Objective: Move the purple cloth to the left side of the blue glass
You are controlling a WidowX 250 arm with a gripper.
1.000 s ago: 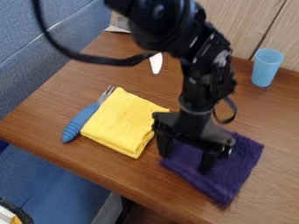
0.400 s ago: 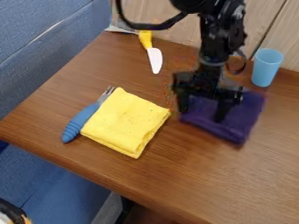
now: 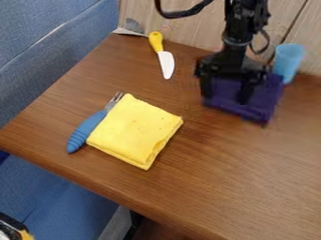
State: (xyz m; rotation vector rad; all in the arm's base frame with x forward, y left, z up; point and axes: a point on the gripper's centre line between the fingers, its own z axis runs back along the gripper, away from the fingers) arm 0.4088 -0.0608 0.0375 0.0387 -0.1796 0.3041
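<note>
Gripper (image 3: 225, 93) is hanging over a wooden table (image 3: 207, 187), its two fingers (image 3: 205, 88) standing apart and resting on a purple cloth (image 3: 252, 110), which is lying beneath it, just left of a blue glass (image 3: 287, 62) as the camera sees it. Nearer the camera, a folded yellow cloth (image 3: 134, 131) is lying beside a blue-handled fork (image 3: 87, 130), while a yellow-handled table knife (image 3: 165, 63) is lying farther back, pointing toward the camera.

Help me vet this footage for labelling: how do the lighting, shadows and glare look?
In the camera view, the light is soft, without harsh glare; a narrow shadow edges the yellow cloth at lower right; the table looks somewhat paler toward the right; the black end effector stands out weakly against the dark purple cloth.
</note>
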